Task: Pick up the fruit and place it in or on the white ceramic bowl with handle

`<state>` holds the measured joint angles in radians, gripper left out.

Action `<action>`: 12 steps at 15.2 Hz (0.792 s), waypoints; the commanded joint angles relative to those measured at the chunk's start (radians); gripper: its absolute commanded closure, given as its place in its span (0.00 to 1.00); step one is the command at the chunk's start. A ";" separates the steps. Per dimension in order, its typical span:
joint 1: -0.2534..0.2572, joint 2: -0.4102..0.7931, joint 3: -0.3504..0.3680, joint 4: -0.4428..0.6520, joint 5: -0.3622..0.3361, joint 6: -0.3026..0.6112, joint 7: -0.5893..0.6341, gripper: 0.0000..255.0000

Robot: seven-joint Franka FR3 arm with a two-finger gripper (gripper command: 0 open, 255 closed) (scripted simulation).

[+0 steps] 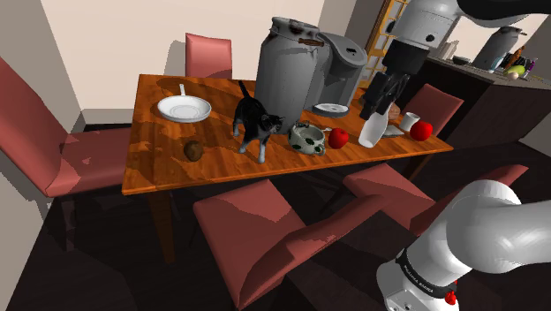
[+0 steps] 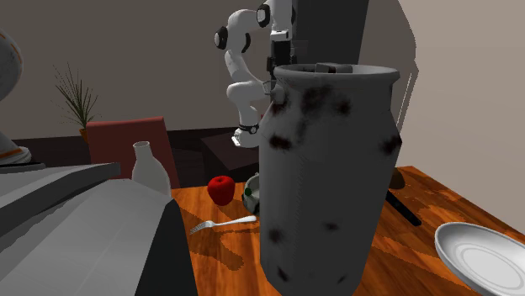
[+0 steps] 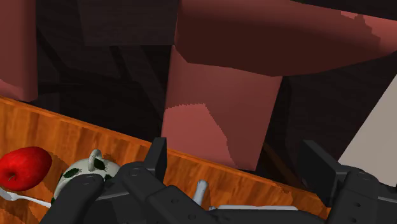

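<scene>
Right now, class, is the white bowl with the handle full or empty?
Empty: in the shoulder view the white bowl shows only its bare inside, with nothing lying in it.

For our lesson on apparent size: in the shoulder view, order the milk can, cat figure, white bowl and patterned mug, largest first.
1. milk can
2. cat figure
3. white bowl
4. patterned mug

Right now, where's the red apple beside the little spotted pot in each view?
Shoulder view: apple right of centre on the table, just right of the spotted pot.
Second exterior view: apple left of centre, left of the spotted pot.
Wrist view: apple beside the spotted pot.
Shared landmark: the spotted pot.
</scene>
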<state>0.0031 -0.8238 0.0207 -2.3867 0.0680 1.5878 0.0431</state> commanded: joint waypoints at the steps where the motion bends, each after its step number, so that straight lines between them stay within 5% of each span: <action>1: 0.000 0.000 0.000 0.000 0.000 0.000 0.000 0.00; 12: -0.074 0.180 -0.173 -0.068 -0.137 0.265 -0.201 0.00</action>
<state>-0.0646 -0.6649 -0.1361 -2.4516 -0.0578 1.8251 -0.1391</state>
